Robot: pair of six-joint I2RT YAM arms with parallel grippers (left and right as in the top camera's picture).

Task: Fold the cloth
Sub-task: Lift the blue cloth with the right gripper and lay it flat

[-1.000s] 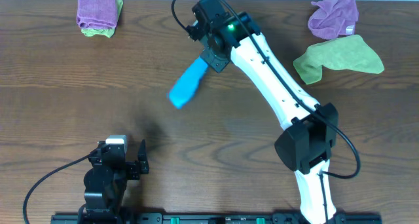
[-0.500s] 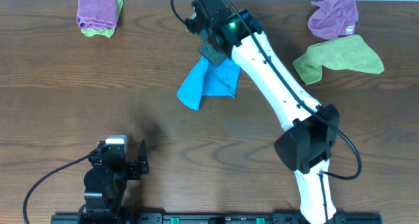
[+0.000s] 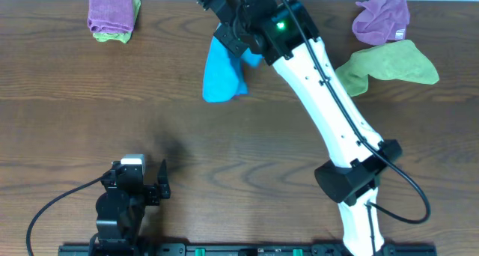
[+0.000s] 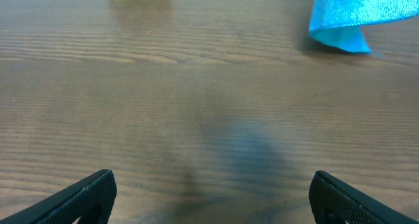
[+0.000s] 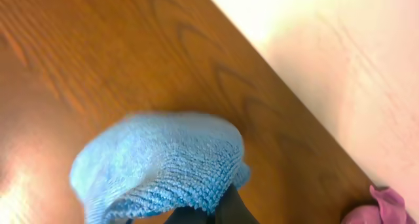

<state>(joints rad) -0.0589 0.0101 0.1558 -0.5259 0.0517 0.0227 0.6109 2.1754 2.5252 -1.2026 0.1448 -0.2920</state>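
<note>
Your right jaws pinch the cloth (image 3: pixel 219 76), which hangs bunched just below them over the bench (image 3: pixel 75 114), while your left jaws stand spread wide, well apart from it.

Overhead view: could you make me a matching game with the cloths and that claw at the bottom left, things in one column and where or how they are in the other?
1. blue cloth
2. folded purple cloth
3. loose green cloth
4. left gripper

A. open, holding nothing, near left
B. far right, beside a crumpled purple cloth
C. pinched in the shut right gripper
D. far left, stacked on a folded green cloth

Pairs: 1-C, 2-D, 3-B, 4-A
</note>
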